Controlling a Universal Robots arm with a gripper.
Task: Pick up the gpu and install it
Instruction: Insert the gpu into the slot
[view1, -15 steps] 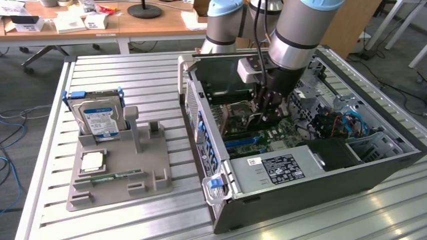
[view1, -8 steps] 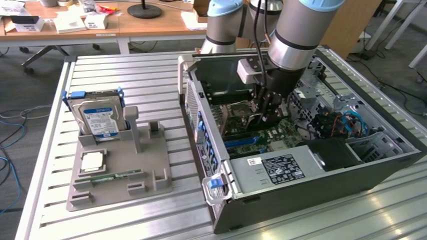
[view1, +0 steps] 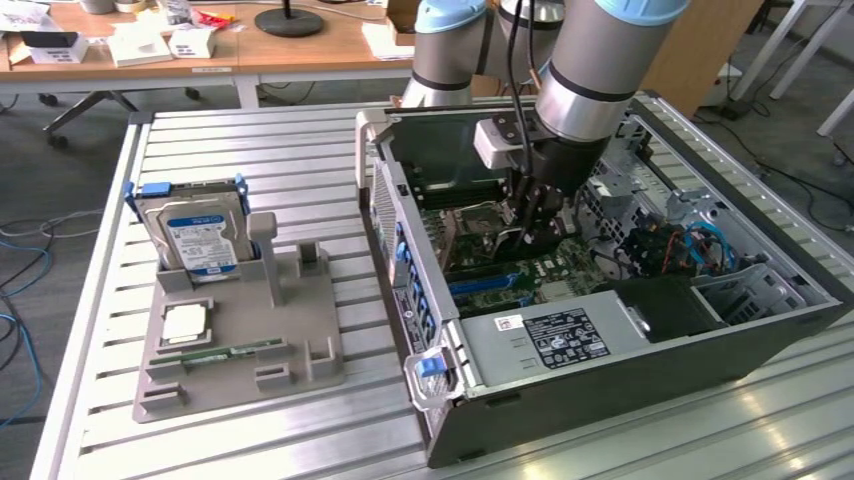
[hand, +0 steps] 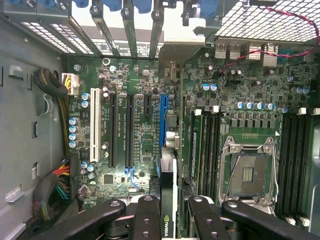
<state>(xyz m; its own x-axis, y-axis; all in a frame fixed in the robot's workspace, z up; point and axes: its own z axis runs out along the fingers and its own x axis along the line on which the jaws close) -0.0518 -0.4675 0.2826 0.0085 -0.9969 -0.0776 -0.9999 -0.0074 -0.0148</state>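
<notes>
The gripper (hand: 171, 204) is down inside the open computer case (view1: 641, 370), its black, rounded finger links pinching the gpu (hand: 169, 182) from both sides. The card hangs edge-on between them, a thin dark slab with a small green logo on its rim. It hovers in the middle of the case, directly over the long blue slot (hand: 163, 117) on the green motherboard (hand: 145, 150); whether it touches the slot I cannot tell. Black slots run parallel beside the blue one, and a white slot (hand: 93, 125) sits further along. The square metal processor socket (hand: 248, 172) gleams with bare contacts, flanked by ribbed memory slots. Bundled black and coloured cables (hand: 55, 195) curl along the case's grey wall. A boxy silver power supply (view1: 561, 335) with a black label fills the case's near corner.

Outside the case, toward the exterior view's left, a grey plastic holder (view1: 240, 330) lies on the ribbed aluminium table (view1: 267, 150). It carries an upright hard drive (view1: 200, 235), a square chip (view1: 183, 322) and a narrow green memory stick (view1: 227, 350).
</notes>
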